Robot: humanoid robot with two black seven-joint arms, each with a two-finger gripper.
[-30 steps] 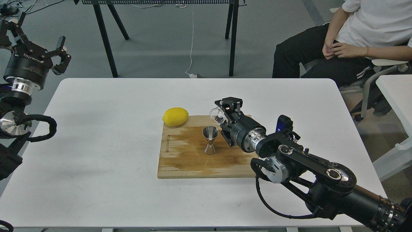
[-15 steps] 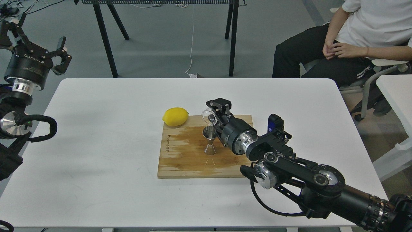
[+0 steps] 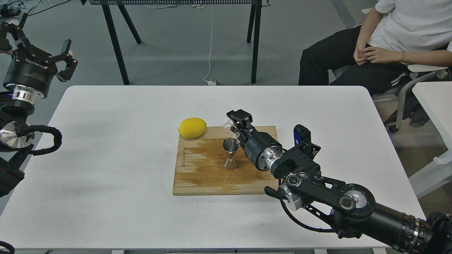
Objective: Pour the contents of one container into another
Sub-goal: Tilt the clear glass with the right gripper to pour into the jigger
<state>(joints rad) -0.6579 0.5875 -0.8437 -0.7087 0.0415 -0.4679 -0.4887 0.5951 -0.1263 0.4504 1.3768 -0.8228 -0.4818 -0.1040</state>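
The clear glass cup (image 3: 230,128) hangs tilted just above and behind the steel jigger (image 3: 230,153), held in my right gripper (image 3: 236,126), which is shut on it. The jigger stands upright on the wooden cutting board (image 3: 201,176), its open top right under the cup's rim. My right arm reaches in from the lower right. My left gripper (image 3: 44,44) is raised off the table's far left corner, open and holding nothing.
A yellow lemon (image 3: 192,127) lies at the board's back left corner. The white table (image 3: 106,158) bears the board. A seated person (image 3: 388,38) is beyond the table's right back; black table legs (image 3: 116,42) stand behind.
My right gripper has carried the glass cup left, from right of the jigger to just over its top, and has rolled so the cup tips more.
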